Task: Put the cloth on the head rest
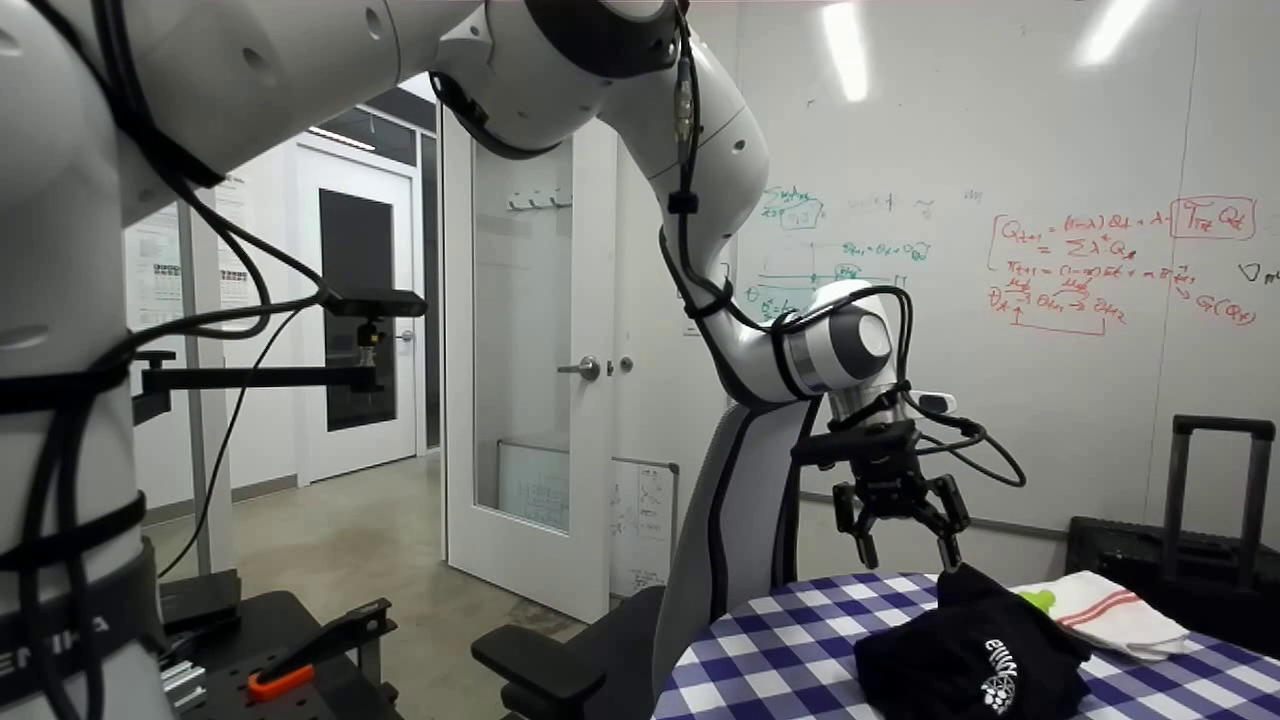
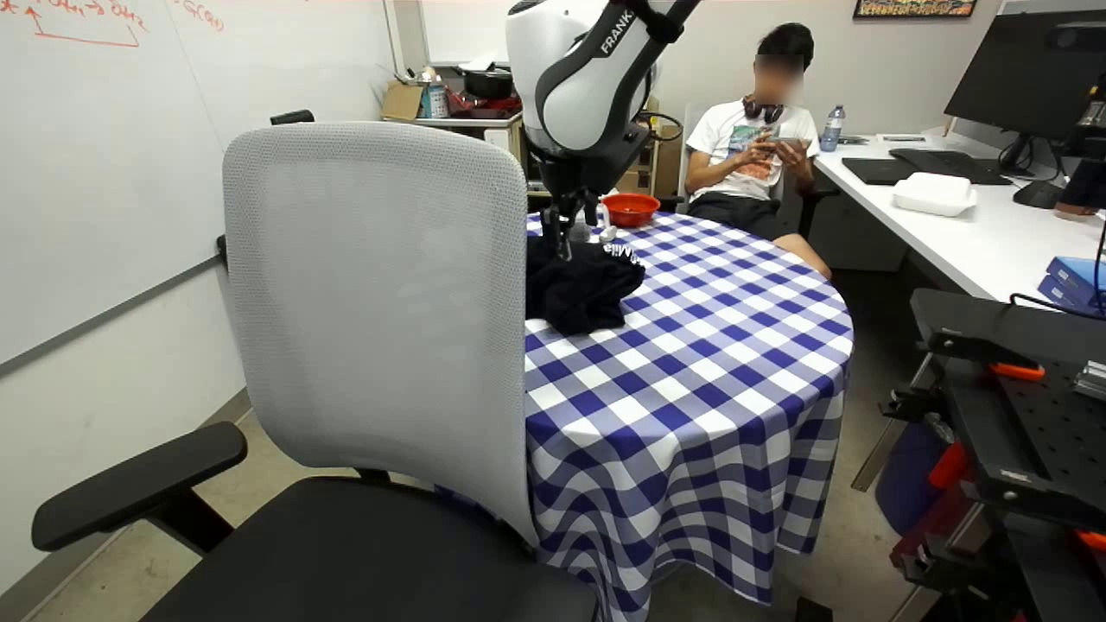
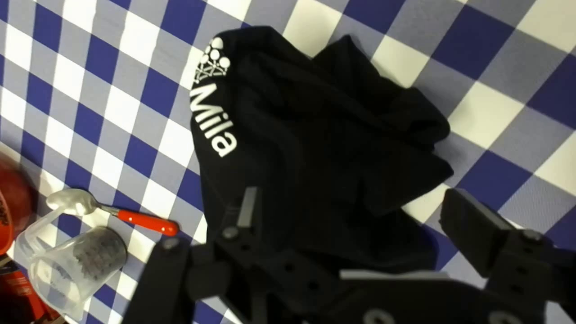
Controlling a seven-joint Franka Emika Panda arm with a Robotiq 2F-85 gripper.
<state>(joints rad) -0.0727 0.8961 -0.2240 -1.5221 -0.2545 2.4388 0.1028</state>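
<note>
Step in hand, as I judge it: grasping. Method: I should lower straight down, pinch a raised fold deeply, then lift high enough to clear the head rest (image 2: 371, 138). Pincer (image 1: 908, 556): one, fingers spread, nothing held. Cloth (image 3: 306, 135): one, black, "Mila" print, crumpled on the table (image 2: 691, 363), below the pincer; in the wrist view one finger overlaps it, the other stands just off its edge. Fingertip contact: I cannot tell.

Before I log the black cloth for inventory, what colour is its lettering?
White. The "Mila" lettering on the black cloth shows best in the wrist view.
</note>
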